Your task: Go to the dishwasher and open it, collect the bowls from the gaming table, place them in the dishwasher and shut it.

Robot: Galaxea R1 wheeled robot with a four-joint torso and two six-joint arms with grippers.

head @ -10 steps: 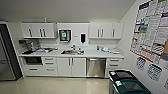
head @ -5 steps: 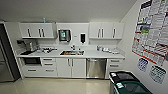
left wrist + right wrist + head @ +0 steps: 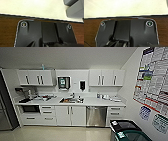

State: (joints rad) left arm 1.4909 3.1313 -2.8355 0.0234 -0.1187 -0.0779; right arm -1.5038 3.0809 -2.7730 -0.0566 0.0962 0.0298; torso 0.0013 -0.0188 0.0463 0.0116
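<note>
Oven (image 3: 30, 108): black, built in at the counter's left end.
Sink (image 3: 70, 100): mid-counter, above white cabinet doors.
Dishwasher (image 3: 96, 116): silver-grey front, right of those doors, door shut.
Bins (image 3: 125, 129): dark, near the right wall.
Fingers: could not tell for either arm.
Progress: judged very early; the dishwasher was unopened across the floor, bowls uncollected, loading and closing left.

Dark rounded wrist plate (image 3: 31, 33) with ringed round corner fittings (image 3: 24, 24), grey casing beside it.
</note>
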